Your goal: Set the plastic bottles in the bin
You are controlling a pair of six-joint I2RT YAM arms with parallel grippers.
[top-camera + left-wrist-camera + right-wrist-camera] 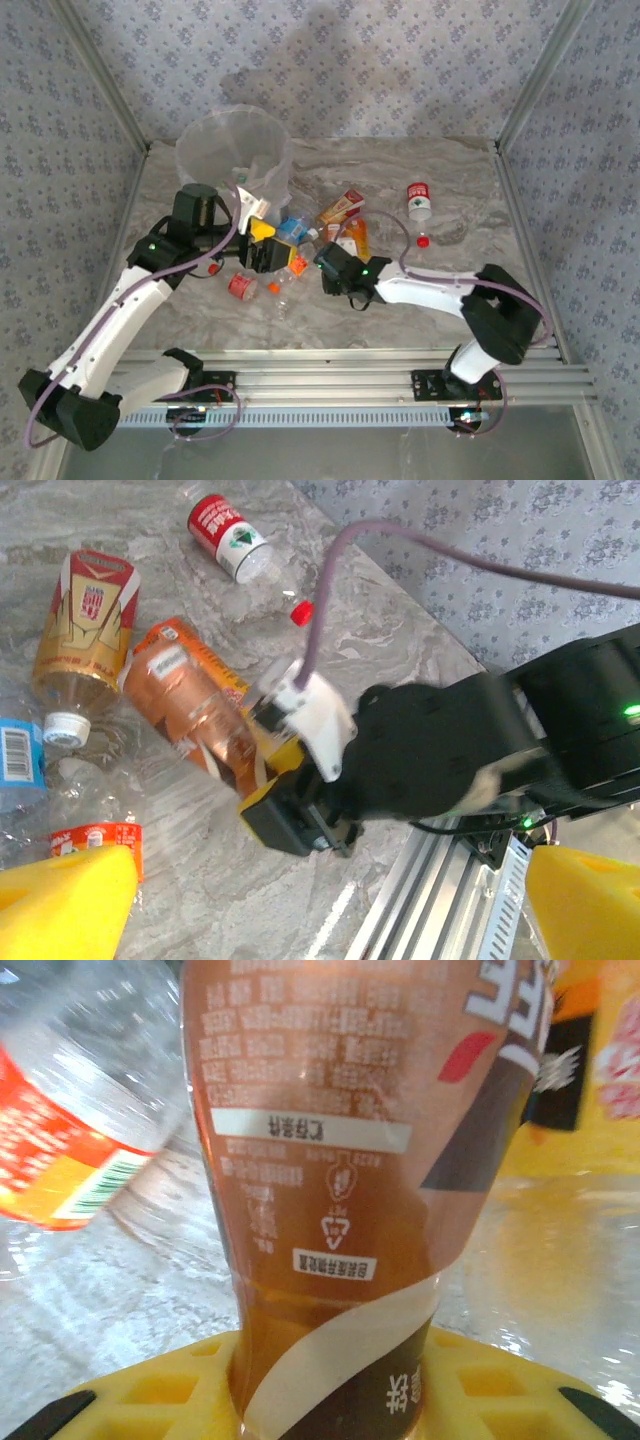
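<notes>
- The right gripper (328,262) is clamped on one end of a brown bottle (330,1160), with yellow fingers (160,1390) pressed against its sides.
- The left gripper (265,245) hangs wide open and holds nothing, high above the table.
- The other plastic bottles (345,212) lie scattered on the marble table (460,190) (1 red-labelled one well apart, right).
- The bin (205,150) stands far left, behind the left gripper.

top camera looks down over the whole tabletop (470,170); both wrist cameras face the brown bottle (195,715), the right one very close.
</notes>
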